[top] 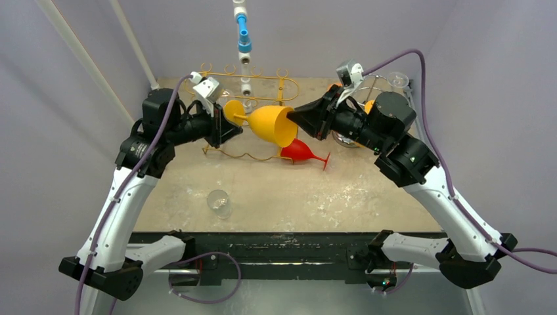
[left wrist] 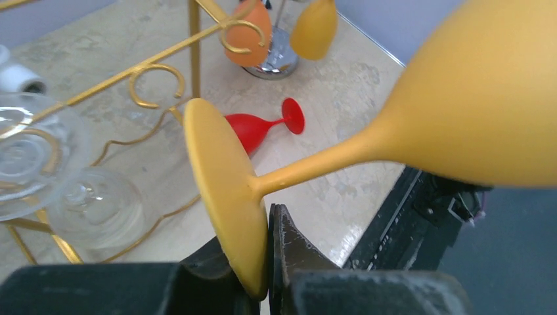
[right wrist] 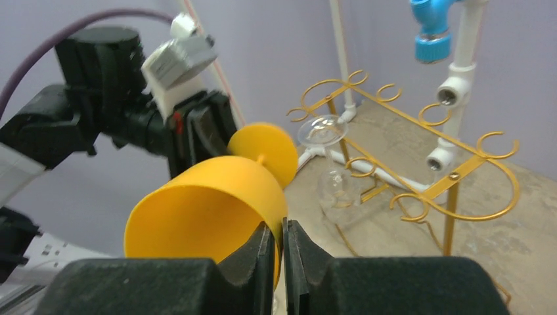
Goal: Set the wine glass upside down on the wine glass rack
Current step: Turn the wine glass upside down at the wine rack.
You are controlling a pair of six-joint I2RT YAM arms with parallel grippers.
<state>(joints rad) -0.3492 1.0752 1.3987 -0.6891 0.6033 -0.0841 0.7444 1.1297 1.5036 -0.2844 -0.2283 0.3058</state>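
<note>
A yellow wine glass is held sideways in the air between both arms, in front of the gold wire rack. My left gripper is shut on its round foot. My right gripper is shut on the bowl's rim, one finger inside the bowl and one outside. A clear glass hangs upside down on the rack.
A red wine glass lies on its side on the table under the yellow one. A clear glass lies nearer the front. A chrome stand with orange and yellow glasses is at the back right. A white pipe with a blue fitting hangs above the rack.
</note>
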